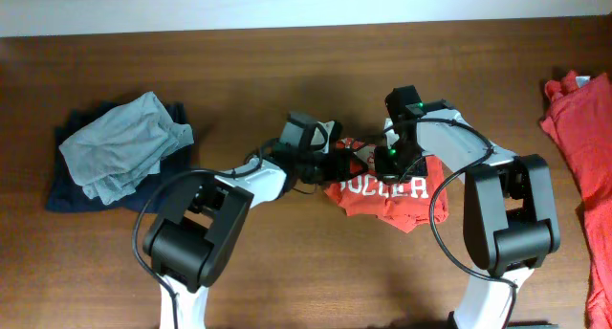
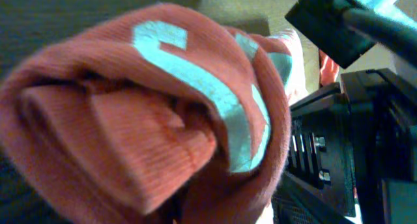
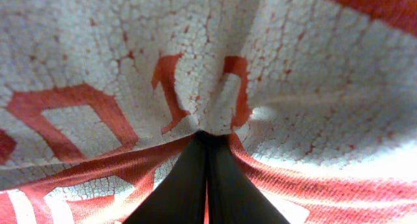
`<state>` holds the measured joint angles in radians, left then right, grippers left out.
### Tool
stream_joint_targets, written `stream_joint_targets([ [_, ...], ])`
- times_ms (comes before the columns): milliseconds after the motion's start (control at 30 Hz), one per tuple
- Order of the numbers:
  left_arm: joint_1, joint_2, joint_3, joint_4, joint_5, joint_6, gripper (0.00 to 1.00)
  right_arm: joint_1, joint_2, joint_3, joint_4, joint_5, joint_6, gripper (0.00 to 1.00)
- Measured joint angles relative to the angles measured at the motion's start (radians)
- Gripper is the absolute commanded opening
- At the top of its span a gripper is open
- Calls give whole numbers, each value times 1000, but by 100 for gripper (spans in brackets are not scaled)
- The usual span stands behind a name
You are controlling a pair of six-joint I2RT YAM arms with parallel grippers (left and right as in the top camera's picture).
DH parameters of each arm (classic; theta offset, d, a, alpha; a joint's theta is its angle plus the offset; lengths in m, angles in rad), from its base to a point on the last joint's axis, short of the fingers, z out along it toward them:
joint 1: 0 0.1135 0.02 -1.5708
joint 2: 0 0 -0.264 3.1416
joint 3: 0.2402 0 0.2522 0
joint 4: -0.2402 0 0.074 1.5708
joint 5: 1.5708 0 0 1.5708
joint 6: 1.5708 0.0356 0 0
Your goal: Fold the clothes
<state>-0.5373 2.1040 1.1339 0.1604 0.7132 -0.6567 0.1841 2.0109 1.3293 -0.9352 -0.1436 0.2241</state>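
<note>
A red-orange T-shirt (image 1: 381, 199) with a white "SOCCER" print lies bunched at the table's middle. My right gripper (image 1: 389, 161) is over its top edge. In the right wrist view its two dark fingers (image 3: 189, 185) are pressed together, with a thin strip of the printed cloth (image 3: 293, 68) pinched at the tips (image 3: 208, 138). My left gripper (image 1: 330, 164) is at the shirt's left edge. The left wrist view is filled by a rolled fold of the shirt (image 2: 130, 120) with a white letter on it, and the left fingers are hidden. A second red-orange shirt (image 1: 581, 147) lies at the right edge.
At the far left a grey garment (image 1: 122, 142) is heaped on a dark blue one (image 1: 67, 190). The right arm's black body (image 2: 365, 126) stands close beside the fold in the left wrist view. The brown wooden table (image 1: 287, 61) ends at a pale wall behind.
</note>
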Motion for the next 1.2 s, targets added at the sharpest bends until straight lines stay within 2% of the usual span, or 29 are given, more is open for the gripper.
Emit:
stream_joint_targets([
  [533, -79, 0, 0, 24, -62, -19, 62, 0, 0, 0, 1, -3, 0, 4],
  [600, -80, 0, -1, 36, -64, -39, 52, 0, 0, 0, 1, -3, 0, 4],
  [767, -82, 0, -2, 47, -67, -66, 9, 0, 0, 0, -2, -3, 0, 4],
  [800, -82, 0, -3, 48, -66, -66, 5, 0, 0, 0, -4, -3, 0, 4],
  [867, -82, 0, -3, 48, -59, -67, 0, 0, 1, 4, -22, 0, 0, 4],
  [1067, -85, 3, -5, 43, 3, -19, 0, -12, 7, 23, -148, 5, 0, 4],
  [1200, -74, 4, -5, 42, 44, 14, 1, -18, -50, 28, -208, 9, 0, 4],
])
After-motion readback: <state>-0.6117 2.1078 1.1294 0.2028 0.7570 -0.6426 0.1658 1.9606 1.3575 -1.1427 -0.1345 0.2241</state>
